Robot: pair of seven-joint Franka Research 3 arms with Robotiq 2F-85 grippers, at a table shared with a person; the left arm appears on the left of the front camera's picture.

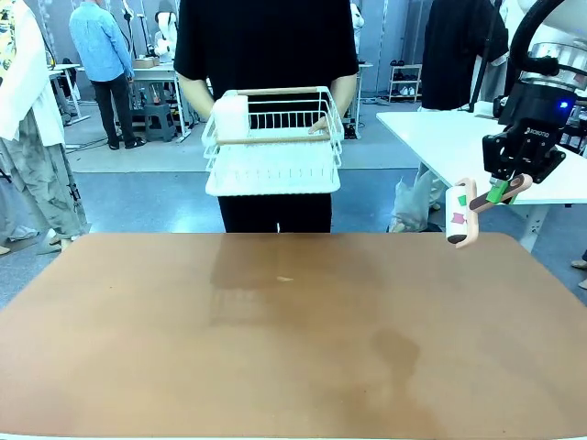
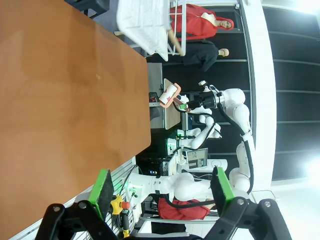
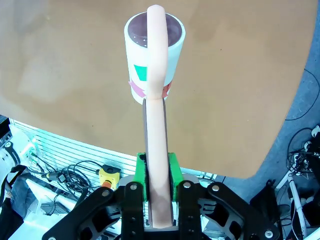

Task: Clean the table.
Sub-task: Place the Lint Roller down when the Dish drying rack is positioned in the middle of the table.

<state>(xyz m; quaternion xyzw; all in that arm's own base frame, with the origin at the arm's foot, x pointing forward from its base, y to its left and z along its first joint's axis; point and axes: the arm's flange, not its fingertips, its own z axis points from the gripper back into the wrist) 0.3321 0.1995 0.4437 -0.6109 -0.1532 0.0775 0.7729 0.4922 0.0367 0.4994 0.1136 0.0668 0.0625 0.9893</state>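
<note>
Reddish-brown and matte, the tabletop (image 1: pixel 275 339) spans the near part of the front view, bare apart from a small pale speck near its middle and a faint darker patch to the right. At its far edge stands a person in black (image 1: pixel 266 41), holding a white wire rack (image 1: pixel 273 142) with both hands above the floor, just beyond the tabletop; a wooden rail runs across the rack's front. A second, white table (image 1: pixel 459 137) sits far right. The right tool (image 1: pixel 500 192) hangs over the tabletop's far right corner, well above it, its green pads (image 3: pixel 173 170) closed tight on the pink handle of a lint roller (image 1: pixel 460 216) — the white roll, marked with green and pink patches, points down and to the left of the tool. From the right wrist, the handle runs straight up between the pads to the roll, with the brown top beneath it. The left tool (image 2: pixel 162 187) is spread wide with nothing between its pads (image 2: pixel 103 185); its wrist view shows the tabletop edge, the rack and the right arm with the roller farther off.
</note>
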